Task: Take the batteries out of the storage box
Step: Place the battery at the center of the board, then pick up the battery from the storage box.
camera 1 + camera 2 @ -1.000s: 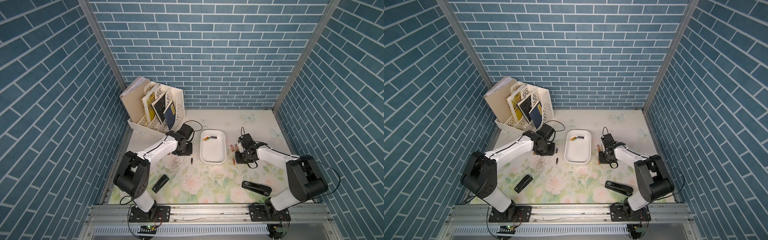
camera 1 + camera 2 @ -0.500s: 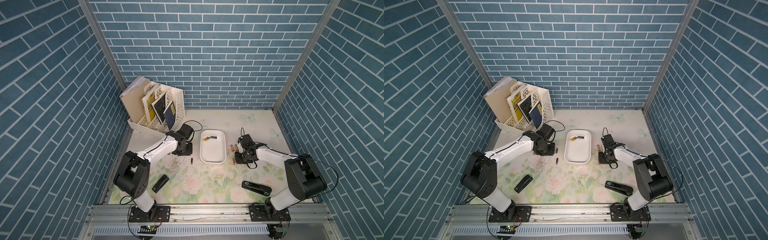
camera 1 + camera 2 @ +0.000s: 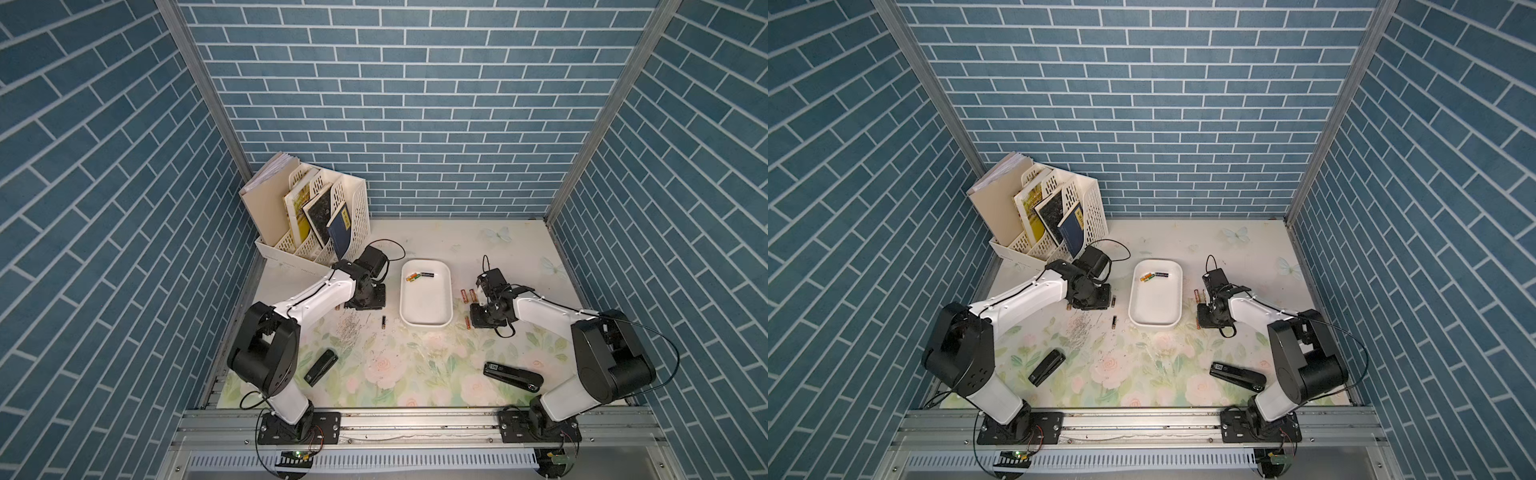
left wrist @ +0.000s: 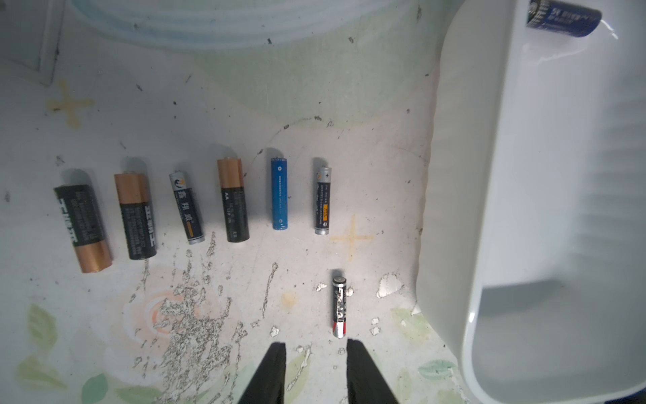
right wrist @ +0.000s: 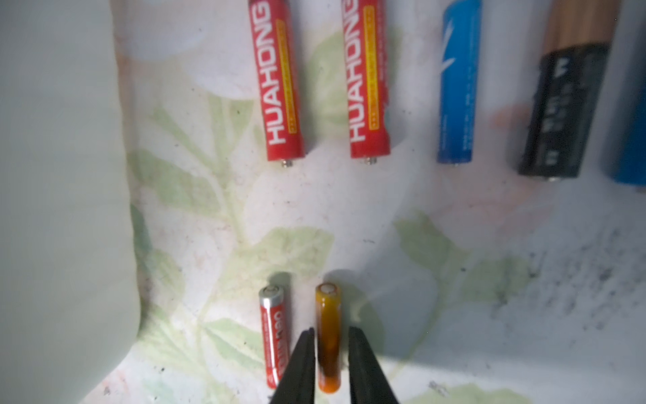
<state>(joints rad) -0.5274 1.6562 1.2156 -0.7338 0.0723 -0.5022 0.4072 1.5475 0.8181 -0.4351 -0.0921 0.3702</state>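
The right gripper is held slightly open around an orange battery beside the storage box. The left gripper is spread, nothing held. "HUAHONG" is printed on two red batteries. More batteries are seen inside.

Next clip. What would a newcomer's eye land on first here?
The white storage box sits mid-way across the floral table, with only a few batteries at its far end. Others lie lined up on the table at both sides of it, among them a row of six in the left wrist view. The right gripper stands low, jaws slightly apart around an orange battery lying on the table.
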